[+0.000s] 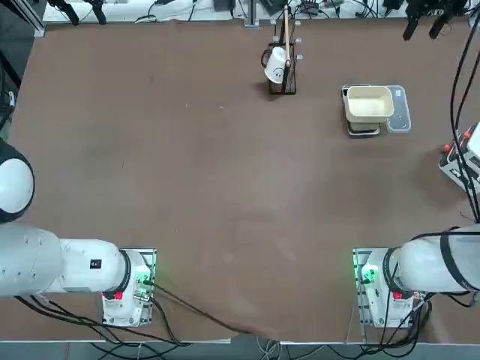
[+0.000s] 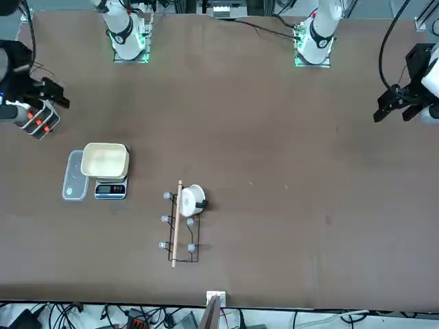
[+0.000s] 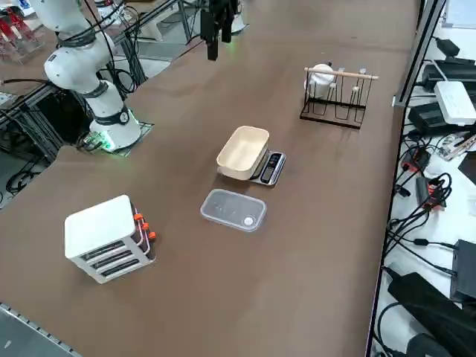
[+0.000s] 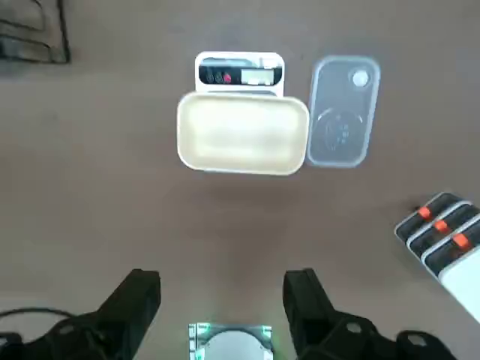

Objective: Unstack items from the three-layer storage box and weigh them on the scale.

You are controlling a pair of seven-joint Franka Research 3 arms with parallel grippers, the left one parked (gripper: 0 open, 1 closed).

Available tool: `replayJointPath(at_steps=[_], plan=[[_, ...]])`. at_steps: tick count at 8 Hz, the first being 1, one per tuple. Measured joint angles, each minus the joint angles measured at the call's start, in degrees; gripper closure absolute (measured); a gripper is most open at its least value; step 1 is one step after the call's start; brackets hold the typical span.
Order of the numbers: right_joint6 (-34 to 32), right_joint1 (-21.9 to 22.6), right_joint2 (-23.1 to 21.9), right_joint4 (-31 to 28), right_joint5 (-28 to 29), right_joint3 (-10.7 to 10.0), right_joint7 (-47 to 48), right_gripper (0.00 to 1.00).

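The three-layer storage box (image 3: 104, 238), white with slatted grey layers and red-orange marks, stands near the table's right edge (image 1: 461, 157) (image 2: 38, 123) (image 4: 446, 232). The items do not show; they are hidden or out of view. The scale (image 3: 271, 167) (image 1: 365, 129) (image 2: 110, 190) (image 4: 240, 73) carries a cream square bowl (image 3: 243, 152) (image 1: 368, 103) (image 4: 242, 133), which looks empty. My right gripper (image 4: 221, 296) (image 2: 55, 94) hangs open high above the table, on the robot's side of the scale, with the box off to one side. Nothing is between its fingers.
A clear flat lid (image 3: 233, 210) (image 1: 400, 112) (image 4: 342, 112) lies beside the scale, toward the storage box. A dark wire rack (image 1: 283, 67) (image 3: 335, 97) (image 2: 182, 226) with a white cup stands at the far middle of the brown table. Cables run along the right edge.
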Motion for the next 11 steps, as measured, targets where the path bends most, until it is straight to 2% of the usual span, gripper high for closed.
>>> replayJointPath(at_steps=[1,3,4,6,7,9,10,11], plan=[[-1.36,0.34,1.98,-0.51,-0.62,0.06,0.84,0.01],[-1.4,0.27,7.32,-2.17,-2.79,-0.22,-5.66,0.02],[0.29,-0.3,9.52,-2.58,-4.63,-0.52,-10.49,0.04],[9.7,-3.5,9.26,-8.13,-8.22,-0.94,-21.24,0.05],[17.34,-6.28,7.45,-13.61,-9.83,-1.09,-28.67,0.05],[32.69,-16.16,3.39,-25.24,-10.45,-1.48,-48.17,0.06],[37.02,-21.91,2.51,-28.65,-10.46,-1.64,-56.29,0.08],[38.93,-25.45,2.3,-30.07,-10.72,-1.73,-60.75,0.11]])
